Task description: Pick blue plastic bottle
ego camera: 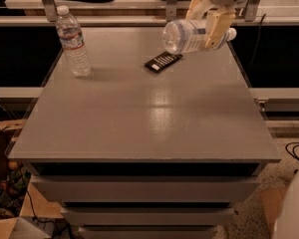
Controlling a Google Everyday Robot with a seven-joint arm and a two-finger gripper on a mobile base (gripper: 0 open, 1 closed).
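Note:
The blue plastic bottle point(187, 36) is a stout clear bottle with a pale blue-and-white label. It lies sideways in the air above the far right of the grey table point(144, 113), its base pointing left and its white cap to the right. My gripper point(207, 23) comes down from the top right and is shut on the bottle near its neck end. The cream fingers point(216, 28) clasp it from both sides. The bottle is clear of the tabletop.
A slimmer ribbed clear water bottle point(73, 42) stands upright at the far left of the table. A small black flat object point(163, 61) lies on the table below the held bottle. Drawers sit under the tabletop. Counters run behind.

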